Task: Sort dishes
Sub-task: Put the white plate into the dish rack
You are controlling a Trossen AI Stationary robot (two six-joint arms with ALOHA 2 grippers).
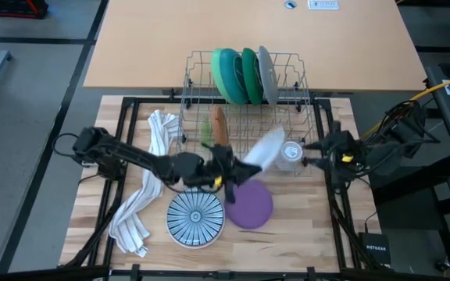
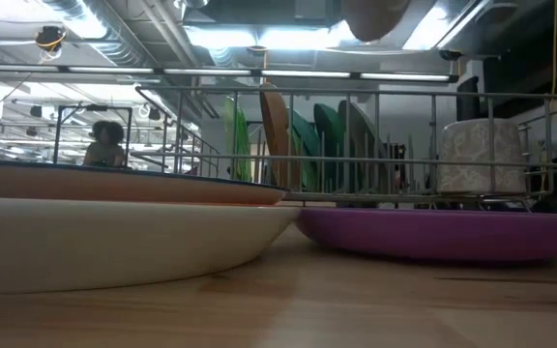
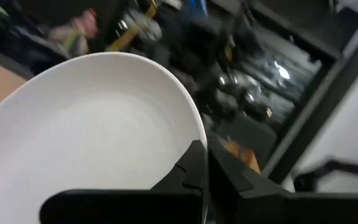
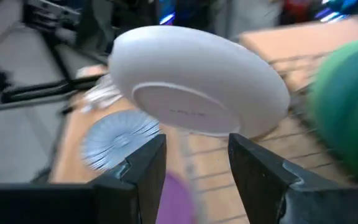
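My left gripper (image 1: pixel 237 168) is shut on a white dish (image 1: pixel 266 148), held tilted above the near part of the wire rack (image 1: pixel 244 117). The dish's underside shows in the right wrist view (image 4: pixel 197 93). My right gripper (image 1: pixel 309 153) is open and empty at the rack's right side, its fingers (image 4: pixel 263 168) pointing at the white dish without touching it. Green (image 1: pixel 226 74), teal (image 1: pixel 250 74) and grey (image 1: pixel 268 74) plates stand on edge in the rack's far end, and an orange plate (image 1: pixel 218 125) stands nearer. A purple plate (image 1: pixel 248 204) and a blue-and-white striped plate (image 1: pixel 196 218) lie on the table. My left gripper pinches the white dish's rim (image 3: pixel 199 146) between its two fingers, one on the inner face and one on the outer. The fingers come from the table's left, slanting upward. The dish is lifted clear of the table and the rack, tilted, its hollow facing the left arm.
A small clear glass cup (image 1: pixel 291 152) stands in the rack next to my right gripper. A white striped towel (image 1: pixel 143 203) lies on the table's left part. The rack's wires rise around the standing plates. Bare wood shows at the near right of the purple plate.
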